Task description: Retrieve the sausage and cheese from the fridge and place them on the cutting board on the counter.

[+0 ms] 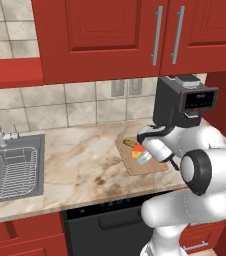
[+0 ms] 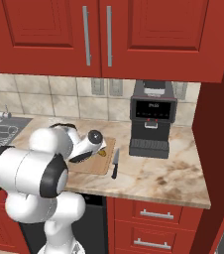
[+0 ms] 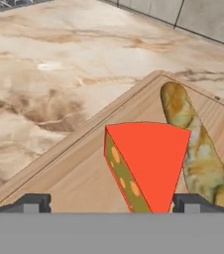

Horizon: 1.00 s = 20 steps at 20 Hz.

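The cheese [image 3: 148, 158], a yellow wedge with a red face, lies on the cutting board [image 3: 74, 168]. My gripper [image 3: 113, 203] hangs just above it, open, with its fingertips [image 3: 32, 202] spread wide to either side and nothing held. From the left base view the cheese [image 1: 136, 154] sits mid-board [image 1: 135, 169], right at the gripper [image 1: 144, 157]. The board [image 2: 91, 164] rests on the marbled counter [image 1: 80, 155]. The sausage lies beside the cheese, and the fridge is out of view.
The greenish-brown elongated sausage lies on the board beside the cheese. A knife [image 2: 115, 168] rests just right of the board. The coffee machine [image 1: 185, 102] stands behind it, and the steel sink [image 1: 10, 167] is far left.
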Tool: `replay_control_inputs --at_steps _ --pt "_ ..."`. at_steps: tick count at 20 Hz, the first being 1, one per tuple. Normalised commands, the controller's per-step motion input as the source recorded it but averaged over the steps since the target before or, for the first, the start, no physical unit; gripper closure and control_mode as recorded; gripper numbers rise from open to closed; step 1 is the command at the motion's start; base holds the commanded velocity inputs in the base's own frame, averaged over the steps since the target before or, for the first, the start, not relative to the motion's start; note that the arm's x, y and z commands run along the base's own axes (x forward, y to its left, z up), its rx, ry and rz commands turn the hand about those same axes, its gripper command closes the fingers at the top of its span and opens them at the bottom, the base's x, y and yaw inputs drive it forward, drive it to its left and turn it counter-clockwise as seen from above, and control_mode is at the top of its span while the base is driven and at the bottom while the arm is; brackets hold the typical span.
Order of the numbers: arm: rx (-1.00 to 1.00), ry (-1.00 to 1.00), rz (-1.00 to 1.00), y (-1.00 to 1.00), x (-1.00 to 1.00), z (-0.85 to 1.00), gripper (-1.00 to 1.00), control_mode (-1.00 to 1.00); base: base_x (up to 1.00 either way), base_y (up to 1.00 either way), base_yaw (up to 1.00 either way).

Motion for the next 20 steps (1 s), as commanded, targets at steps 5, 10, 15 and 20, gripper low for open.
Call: replay_control_inputs --at_steps 5,10,15,20 --pt "0.16 0.06 -0.02 -0.04 -0.33 0.47 -1.0 -1.0 0.0 0.0 0.0" --pt "0.07 0.0 -0.07 0.0 -0.36 0.51 -1.0 -1.0 0.0 0.0 0.0" --pt "0.0 0.0 -0.05 0.0 -0.31 0.53 -1.0 -1.0 0.0 0.0 0.0" --pt "0.0 0.02 -0.1 0.02 -0.47 0.5 -1.0 -1.0 0.0 0.0 0.0"
